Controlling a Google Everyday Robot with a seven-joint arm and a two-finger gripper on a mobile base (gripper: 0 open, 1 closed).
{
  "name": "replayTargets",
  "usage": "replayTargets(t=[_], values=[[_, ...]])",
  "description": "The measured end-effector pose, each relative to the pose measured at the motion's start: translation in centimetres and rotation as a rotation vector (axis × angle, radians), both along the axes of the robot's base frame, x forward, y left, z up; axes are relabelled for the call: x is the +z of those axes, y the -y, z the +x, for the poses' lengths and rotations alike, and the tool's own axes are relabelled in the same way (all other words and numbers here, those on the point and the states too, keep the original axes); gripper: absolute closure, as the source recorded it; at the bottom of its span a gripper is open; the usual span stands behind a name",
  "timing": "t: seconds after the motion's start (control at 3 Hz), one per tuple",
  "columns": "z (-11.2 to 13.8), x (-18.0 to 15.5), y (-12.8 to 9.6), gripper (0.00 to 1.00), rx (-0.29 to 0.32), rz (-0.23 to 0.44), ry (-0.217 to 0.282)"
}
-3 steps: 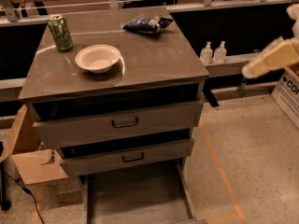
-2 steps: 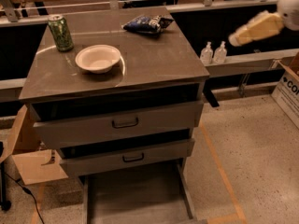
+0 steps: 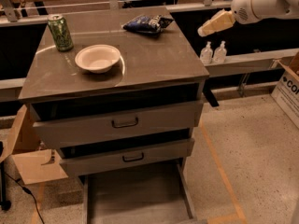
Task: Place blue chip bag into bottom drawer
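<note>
The blue chip bag [image 3: 148,24] lies flat on the far right part of the cabinet top [image 3: 154,59]. The bottom drawer [image 3: 135,195] is pulled out at floor level, a shallow grey tray with thin side rails, nothing in it. My gripper [image 3: 208,28] is in the air at the upper right, to the right of the bag and beyond the cabinet's right edge, well above the bag's height, its cream tip pointing left toward the bag. It holds nothing.
A white bowl [image 3: 98,58] and a green can [image 3: 60,31] stand on the cabinet top's left. Two grey-fronted drawers with black handles [image 3: 125,122] are above the tray. Two small bottles [image 3: 213,52] stand on a ledge at right. Cardboard boxes sit at left [image 3: 28,157] and right [image 3: 287,90].
My gripper has moved left toward the chip bag. The bag, bowl, can and drawers have not moved.
</note>
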State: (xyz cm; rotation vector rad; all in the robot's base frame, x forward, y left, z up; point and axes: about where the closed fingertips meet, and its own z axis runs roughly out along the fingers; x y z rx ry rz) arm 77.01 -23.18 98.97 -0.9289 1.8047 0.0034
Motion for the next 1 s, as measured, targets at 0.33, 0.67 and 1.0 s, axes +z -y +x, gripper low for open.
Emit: replayTargets(t=[0.33, 0.67, 1.0], values=[[-1.1, 2.8, 0.6, 0.0, -0.077, -0.006, 0.054], [-0.1, 0.3, -0.4, 0.0, -0.169, 0.121, 0.053], [1.6, -2.9, -2.3, 0.0, -0.225, 0.276, 0.027]])
